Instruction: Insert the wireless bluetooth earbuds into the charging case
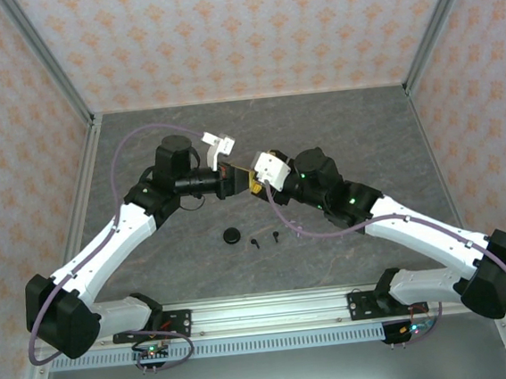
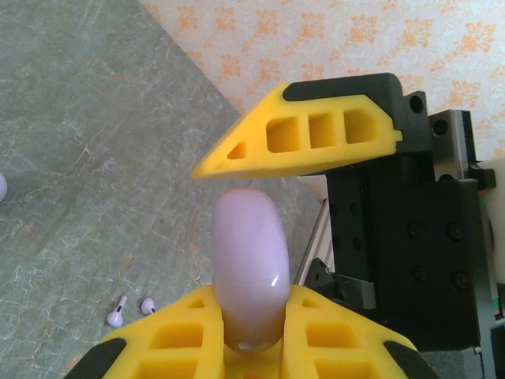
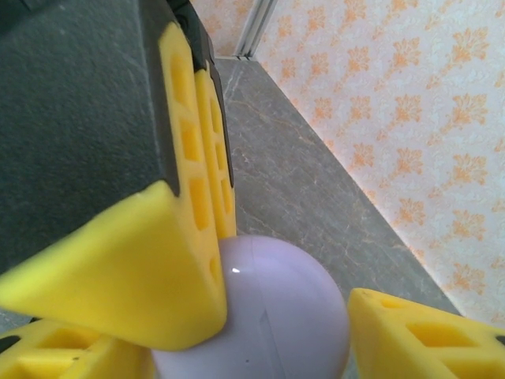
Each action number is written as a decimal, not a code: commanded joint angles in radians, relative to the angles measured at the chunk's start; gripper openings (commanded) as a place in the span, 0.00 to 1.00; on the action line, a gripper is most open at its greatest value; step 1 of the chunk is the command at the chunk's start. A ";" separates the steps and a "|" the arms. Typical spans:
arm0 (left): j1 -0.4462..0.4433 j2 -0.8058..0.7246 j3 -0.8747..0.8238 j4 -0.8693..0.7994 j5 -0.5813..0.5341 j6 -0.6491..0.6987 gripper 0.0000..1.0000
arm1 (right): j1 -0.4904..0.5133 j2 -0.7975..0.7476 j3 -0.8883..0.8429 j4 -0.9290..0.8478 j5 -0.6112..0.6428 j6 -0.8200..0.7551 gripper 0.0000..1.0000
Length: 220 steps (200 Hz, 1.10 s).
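- A lilac earbud (image 2: 117,312) and a second lilac earbud (image 2: 147,304) are seen lying close together on the grey surface (image 2: 79,142), low in the left wrist view.
- A black earbud (image 1: 255,243) and another black earbud (image 1: 275,236) are seen in the top view just beside a round black case (image 1: 231,235). They lie between the two arms, on the near side of the end effectors.
- The black earbud stems point towards the near side.
- The lilac charging case (image 2: 248,260) is held clear of the surface and well apart from every earbud. It is seen edge-on from the left wrist, with its long axis running straight out from the fingers. A seam is visible and the lid appears to be closed.
- The left end effector (image 2: 248,328) is clamped on the lilac charging case across its thin dimension.
- The right end effector (image 3: 268,339) is placed around the same case with its jaws apart. A gap is seen between the case and one of its fingers (image 3: 418,332), so no grip is judged to be made there.
- The earbuds are judged to lie below both end effectors and towards the arm bases, so a descent towards the near side would be needed.
- The right arm is judged the free one for picking.
- The lid would probably have to be opened first.
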 commanded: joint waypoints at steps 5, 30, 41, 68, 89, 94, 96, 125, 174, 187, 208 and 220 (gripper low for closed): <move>-0.005 -0.018 -0.012 0.058 -0.049 0.034 0.05 | -0.017 -0.012 0.016 -0.037 -0.036 0.034 0.70; -0.006 -0.044 -0.052 0.110 -0.108 0.053 0.03 | -0.040 -0.044 0.008 -0.050 -0.075 0.078 0.91; -0.006 -0.055 -0.077 0.152 -0.124 0.054 0.02 | -0.055 -0.066 -0.002 -0.056 -0.111 0.103 0.99; -0.011 -0.091 -0.145 0.277 -0.161 0.075 0.01 | -0.120 -0.133 -0.037 -0.074 -0.250 0.191 0.99; -0.022 -0.122 -0.196 0.346 -0.191 0.111 0.01 | -0.195 -0.194 -0.094 -0.031 -0.379 0.294 0.99; -0.024 -0.128 -0.206 0.358 -0.195 0.121 0.01 | -0.214 -0.207 -0.112 -0.006 -0.403 0.329 0.99; -0.025 -0.129 -0.208 0.363 -0.195 0.126 0.01 | -0.222 -0.212 -0.119 0.006 -0.413 0.342 0.99; -0.046 -0.145 -0.241 0.394 -0.198 0.187 0.00 | -0.302 -0.252 -0.209 0.195 -0.504 0.527 0.98; -0.077 -0.150 -0.252 0.378 -0.193 0.267 0.00 | -0.309 -0.185 -0.171 0.258 -0.529 0.575 0.93; -0.079 -0.150 -0.252 0.374 -0.191 0.276 0.00 | -0.308 -0.161 -0.150 0.253 -0.537 0.570 0.93; -0.079 -0.154 -0.256 0.372 -0.188 0.282 0.00 | -0.309 -0.118 -0.124 0.242 -0.535 0.563 0.91; -0.081 -0.155 -0.256 0.372 -0.185 0.281 0.00 | -0.309 -0.098 -0.113 0.241 -0.528 0.566 0.90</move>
